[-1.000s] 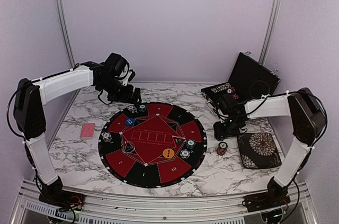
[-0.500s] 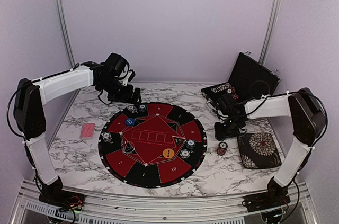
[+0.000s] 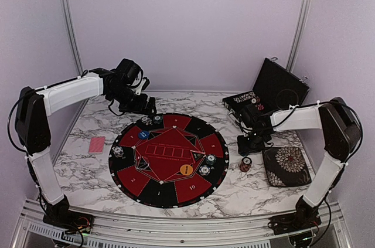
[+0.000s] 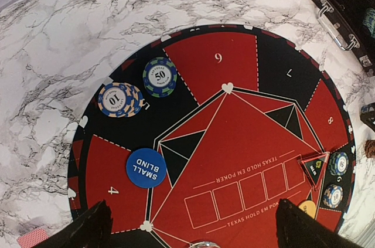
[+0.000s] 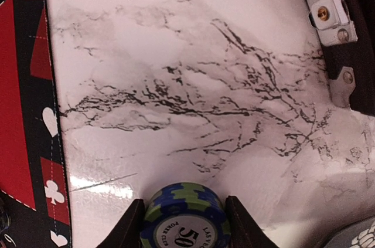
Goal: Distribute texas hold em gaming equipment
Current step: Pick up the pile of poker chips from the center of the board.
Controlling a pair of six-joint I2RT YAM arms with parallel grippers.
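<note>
My right hand (image 5: pixel 183 224) pinches a blue-green chip stack (image 5: pixel 183 220), its lower part cut off. My left hand (image 4: pixel 190 227) is spread wide; only the dark fingertips (image 4: pixel 94 224) show.

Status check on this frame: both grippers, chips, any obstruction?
Left gripper open, empty, over mat's far edge. Right gripper closing around a blue-green 50 chip on marble beside the mat. Nothing in the way.

Round poker mat (image 3: pixel 168 159) centre table; playing card (image 3: pixel 96 144) left of it; flower-patterned tray (image 3: pixel 286 166) right; open case (image 3: pixel 270 92) behind tray.
</note>
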